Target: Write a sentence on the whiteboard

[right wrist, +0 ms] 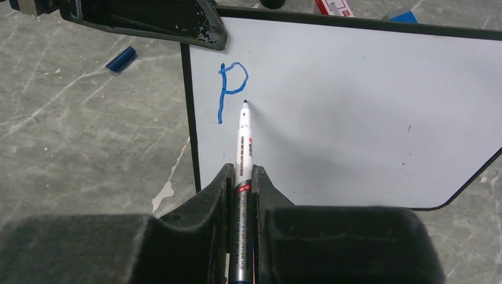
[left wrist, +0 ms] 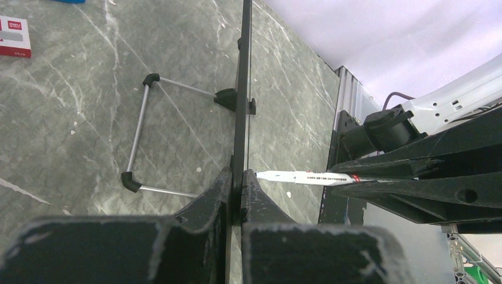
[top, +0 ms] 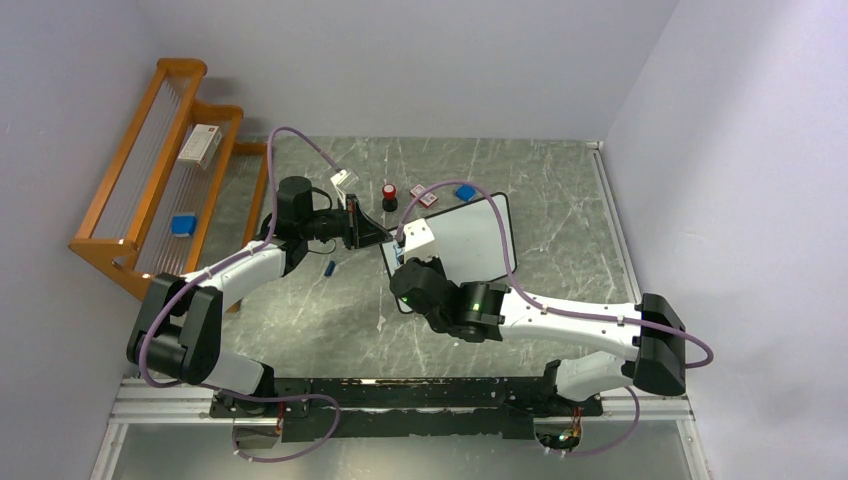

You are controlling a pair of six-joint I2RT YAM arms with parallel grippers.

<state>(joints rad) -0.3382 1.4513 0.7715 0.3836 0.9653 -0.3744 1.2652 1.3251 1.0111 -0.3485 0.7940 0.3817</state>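
Note:
The whiteboard point(top: 470, 245) stands tilted on its wire feet; in the right wrist view its white face point(right wrist: 355, 106) carries one blue letter "P" point(right wrist: 229, 89) near the top left corner. My left gripper point(left wrist: 241, 177) is shut on the board's black edge point(left wrist: 243, 89), and its fingers point(right wrist: 154, 21) show at the board's top left corner. My right gripper point(right wrist: 243, 174) is shut on a white marker pen point(right wrist: 244, 142). The pen's tip point(right wrist: 244, 104) is at the board just right of the "P". The pen also shows in the left wrist view point(left wrist: 308, 177).
A blue pen cap point(right wrist: 121, 59) lies on the marble table left of the board. A small dark jar with a red lid point(top: 389, 195), small cards point(top: 428, 198) and a blue block point(top: 466, 191) lie behind the board. A wooden rack point(top: 160, 170) stands at the far left.

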